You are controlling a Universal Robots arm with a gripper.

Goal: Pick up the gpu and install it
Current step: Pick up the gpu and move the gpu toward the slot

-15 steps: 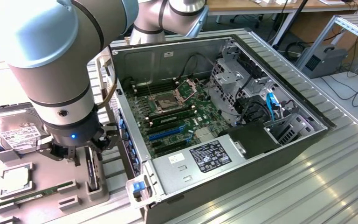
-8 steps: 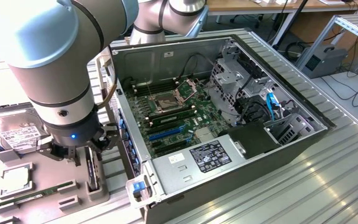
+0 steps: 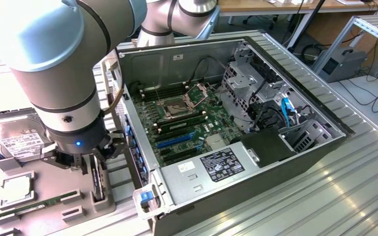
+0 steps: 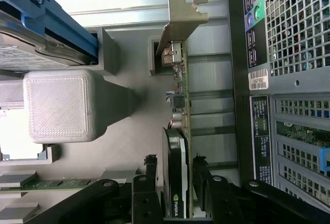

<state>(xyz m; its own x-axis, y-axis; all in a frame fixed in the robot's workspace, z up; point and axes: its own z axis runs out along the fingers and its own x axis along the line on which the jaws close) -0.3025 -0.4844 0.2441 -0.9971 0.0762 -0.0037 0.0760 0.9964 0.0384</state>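
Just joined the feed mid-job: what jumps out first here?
The big grey arm looms at the exterior view's left, its gripper down at the gpu, which stands on edge in a grey holder. Beside it, toward the exterior view's right, the computer case lies open with its motherboard exposed.

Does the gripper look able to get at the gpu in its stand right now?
Probably yes. The gripper is down over the gpu, which stands on edge in the grey stand, nothing between them; the case stands apart beside it.
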